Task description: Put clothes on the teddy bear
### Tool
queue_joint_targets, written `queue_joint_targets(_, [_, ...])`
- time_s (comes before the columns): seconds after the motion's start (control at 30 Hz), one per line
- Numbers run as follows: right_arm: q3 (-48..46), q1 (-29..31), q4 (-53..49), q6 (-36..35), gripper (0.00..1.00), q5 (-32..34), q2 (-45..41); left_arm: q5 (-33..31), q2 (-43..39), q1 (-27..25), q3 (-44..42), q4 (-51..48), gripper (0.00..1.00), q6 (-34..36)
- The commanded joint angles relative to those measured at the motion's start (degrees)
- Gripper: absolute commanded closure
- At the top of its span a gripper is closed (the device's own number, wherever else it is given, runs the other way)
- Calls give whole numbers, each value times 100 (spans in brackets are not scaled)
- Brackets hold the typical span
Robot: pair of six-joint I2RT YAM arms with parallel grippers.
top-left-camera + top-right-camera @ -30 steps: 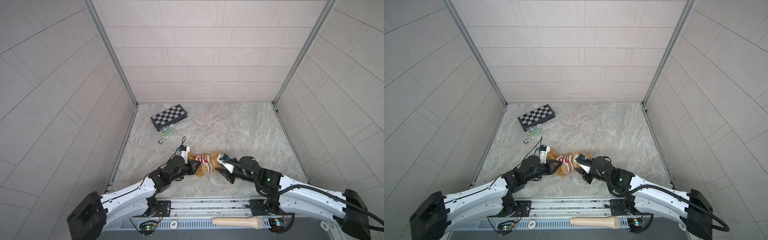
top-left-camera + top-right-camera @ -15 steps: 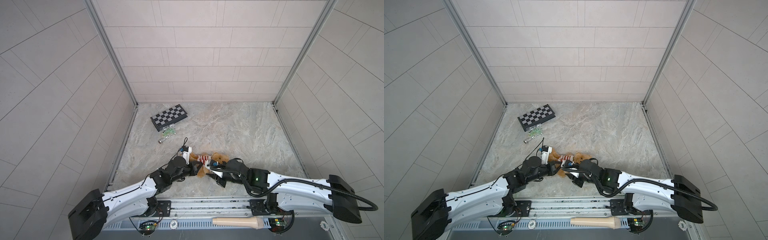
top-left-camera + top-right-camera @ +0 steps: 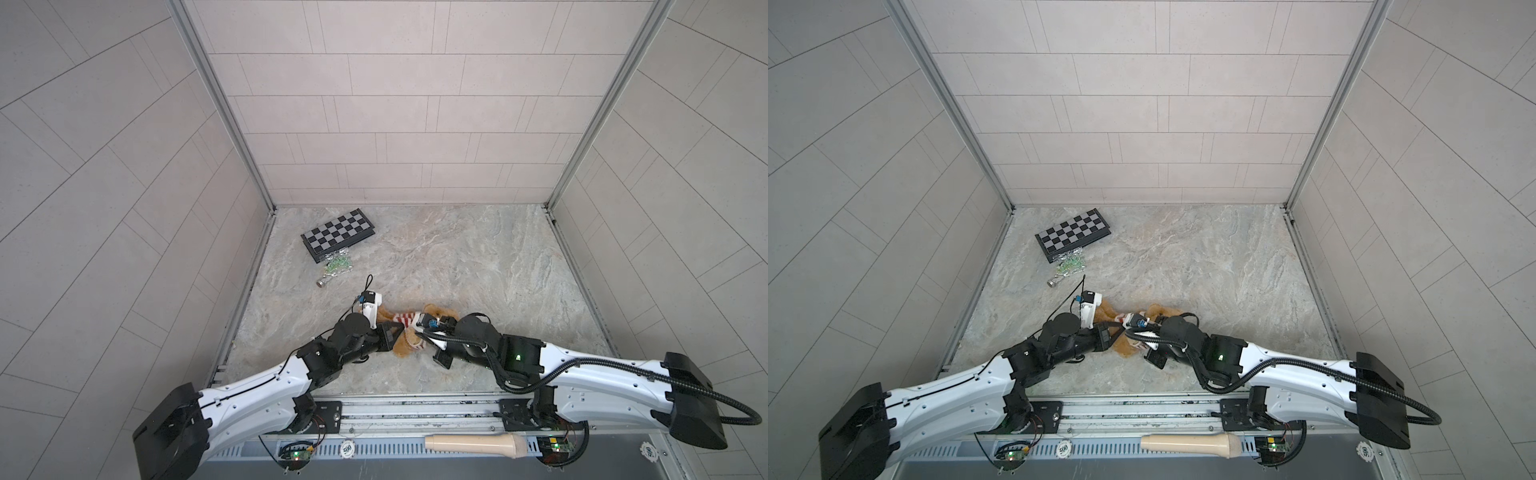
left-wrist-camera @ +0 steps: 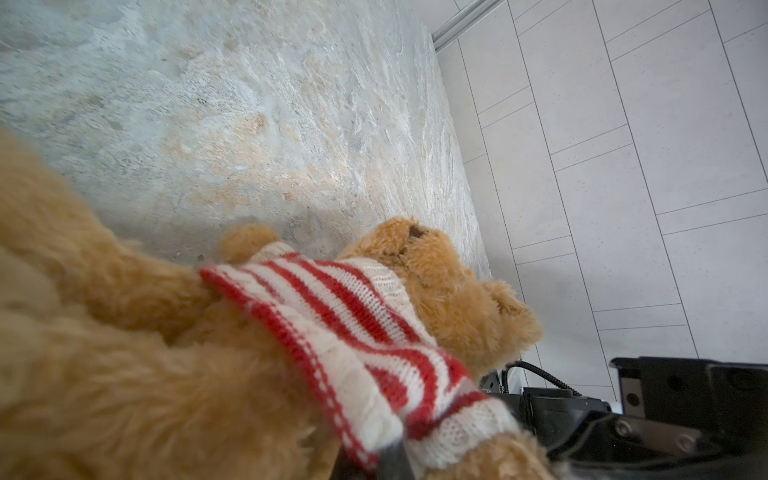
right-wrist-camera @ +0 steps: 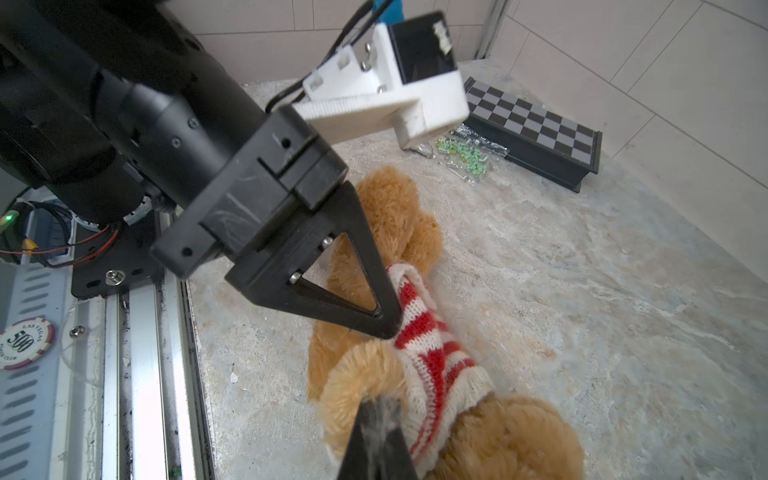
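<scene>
The small fluffy golden-tan teddy bear (image 3: 441, 311) lies on the pale marble-patterned tabletop (image 3: 457, 257) near its front edge, between the two arms. In both top views its long axis runs across the picture: the head points toward the right arm's side and the legs toward the left arm's side. The red-and-white striped knit sweater (image 4: 345, 324) sits bunched around the chest and shoulders, and the belly and legs are bare.

The left gripper (image 5: 388, 322) comes in from the leg end. Its jaws are together, pinched on the lower hem of the sweater, which folds around a dark finger (image 4: 390, 457) in the left wrist view. The right gripper (image 5: 376, 415) comes in from the head end, on the side of the bear nearest the robot. Its jaws are also closed, with the tips pressed where a fluffy paw meets the white sleeve cuff. The pictures do not show whether it has pinched fur, knit or both.

Both grippers are in contact, so neither arm has farther to reach. What matters is direction. The hem has to travel along the body's axis toward the legs, which is the left arm's own side. That suits a pull by the left gripper while the right steadies the arm end. (The folded black-and-grey chequered board (image 3: 338, 232) and the small clear bag of green pieces (image 3: 337, 266) lie well apart toward the back-left corner, clear of this.) A pull angled off the axis would probably drag the light bear along without sliding the knit.
</scene>
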Motion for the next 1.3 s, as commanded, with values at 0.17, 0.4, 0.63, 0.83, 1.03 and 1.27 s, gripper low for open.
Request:
queue_joint_targets(0.17, [96, 20, 80, 2, 100, -12, -533, -194, -237, 103, 147, -499, 100, 290])
queue_joint_targets(0.4, [12, -6, 192, 280, 100, 293, -788, -326, -260, 164, 123, -905, 100, 537])
queue_joint_targets(0.63, [-358, -155, 640, 751, 100, 377, -994, -343, -325, 167, -3, -925, 100, 559])
queue_joint_targets(0.83, [-347, -160, 910, 873, 100, 198, -806, -203, -252, 164, 30, -777, 100, 583])
queue_joint_targets(1.03, [-141, -156, 1062, 1138, 100, 245, -411, -58, -181, 131, 272, -675, 100, 653])
queue_joint_targets(1.27, [80, -147, 938, 1801, 100, 587, -388, 29, -274, 109, 494, -858, 100, 754])
